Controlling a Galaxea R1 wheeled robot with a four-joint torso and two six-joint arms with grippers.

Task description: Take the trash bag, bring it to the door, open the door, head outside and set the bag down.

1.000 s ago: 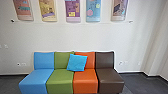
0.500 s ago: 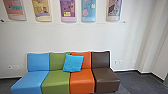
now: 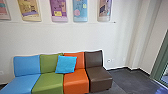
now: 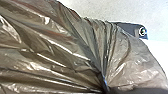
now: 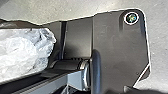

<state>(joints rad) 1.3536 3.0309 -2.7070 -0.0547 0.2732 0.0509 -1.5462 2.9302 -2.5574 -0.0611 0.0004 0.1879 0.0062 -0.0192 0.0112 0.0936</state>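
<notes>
Nearest to the robot is the trash bag (image 4: 57, 55), brown and shiny, wide across the left wrist view. Its folds come together in one tight point at the left gripper (image 4: 106, 88), so I judge that it hangs from there, though whether this gripper is closed I cannot tell. The bag covers a part of the robot's dark plate (image 4: 128, 28), but a corner with a round fitting stays free.

In the right wrist view there is pale, crinkled plastic (image 5: 22, 52) beside the plate; if it belongs to the same bag is not clear. The state of the right gripper I also cannot tell.

The picking up seems done, and the carrying looks to be in progress, still indoors. Reaching and opening the door, going outside and putting down are left.

Farther, on the dark floor (image 3: 125, 81), stands a row of coloured seats (image 3: 50, 83), with a blue cushion (image 3: 66, 64) against the backrests of the green and orange ones. Behind are the wall (image 3: 67, 37) with posters and, to the right, a green frame (image 3: 160, 62), maybe of a door.
</notes>
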